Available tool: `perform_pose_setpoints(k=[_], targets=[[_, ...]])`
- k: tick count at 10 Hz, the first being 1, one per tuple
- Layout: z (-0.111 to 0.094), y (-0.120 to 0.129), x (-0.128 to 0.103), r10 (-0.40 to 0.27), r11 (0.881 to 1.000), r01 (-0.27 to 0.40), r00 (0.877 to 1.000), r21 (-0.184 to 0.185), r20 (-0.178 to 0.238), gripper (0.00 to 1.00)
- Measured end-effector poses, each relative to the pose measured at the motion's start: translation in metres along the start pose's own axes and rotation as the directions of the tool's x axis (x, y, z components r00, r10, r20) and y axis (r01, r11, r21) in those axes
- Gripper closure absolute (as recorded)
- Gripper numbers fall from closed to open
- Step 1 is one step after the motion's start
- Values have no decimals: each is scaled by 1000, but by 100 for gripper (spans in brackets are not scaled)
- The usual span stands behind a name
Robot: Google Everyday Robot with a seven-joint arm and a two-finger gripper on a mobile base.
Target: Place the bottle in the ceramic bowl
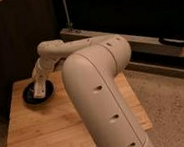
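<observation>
Arm (99, 82): the bulky white upper link fills the near view and hides much of the wooden surface (47, 129); anything lying behind it cannot be checked from here
Surface edge: the ceramic bowl (33, 95) sits near the far left corner of the surface, close to its edge; a sideways nudge from the wrist could slide it toward that edge
Pincer (39, 89): lowered over the ceramic bowl, tip still well above its rim; whether it is spread or closed I cannot tell
Bottle: not separately visible; judged to be at the pincer tip over the bowl, but hidden by the wrist, so whether it is held or already lying in the bowl is unclear
Risk, release: if let go while tilted, a slim bottle on a shallow, glossy, low-rimmed bowl may roll out onto the wood
Risk, contact: pressing too low could tip or skid the bowl
Risk, retreat: lifting away could drag the bottle out
Far background: dark cabinet and shelf (128, 13), well apart, no threat
</observation>
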Motion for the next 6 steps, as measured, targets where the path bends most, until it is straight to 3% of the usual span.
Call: perform_pose_setpoints(k=[2, 6], targets=[[22, 1, -1, -16, 1000, 16, 1000, 12, 2, 100], [34, -10, -8, 2, 998, -6, 998, 67, 55, 100]])
